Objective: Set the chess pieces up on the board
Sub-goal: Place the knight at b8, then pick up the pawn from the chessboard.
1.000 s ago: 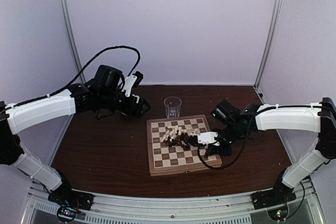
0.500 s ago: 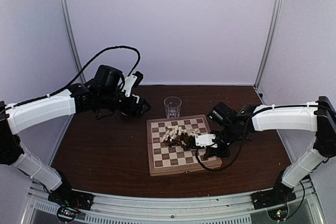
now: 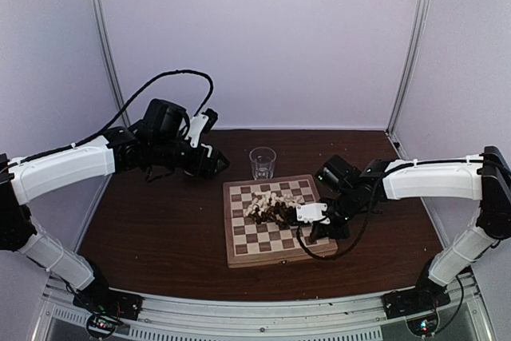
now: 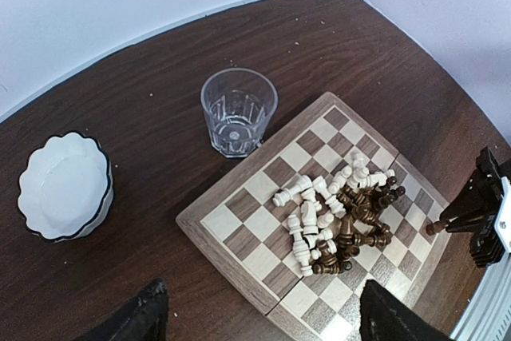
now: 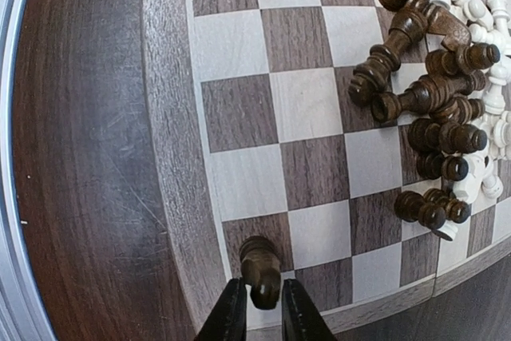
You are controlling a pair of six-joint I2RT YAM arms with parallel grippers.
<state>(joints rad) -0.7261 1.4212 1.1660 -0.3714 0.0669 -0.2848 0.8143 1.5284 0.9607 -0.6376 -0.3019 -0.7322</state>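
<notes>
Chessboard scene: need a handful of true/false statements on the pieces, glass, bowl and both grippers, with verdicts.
1. Most chess pieces lie in a jumbled heap in the middle of the board. True.
2. The glass stands on the board. False: it stands on the table, just off the board's far edge.
3. The right gripper straddles a dark piece standing on an edge square. True.
4. The left gripper holds a white piece. False: it is open and empty, up above the table.
5. The white bowl is full of pieces. False: it looks empty.
</notes>
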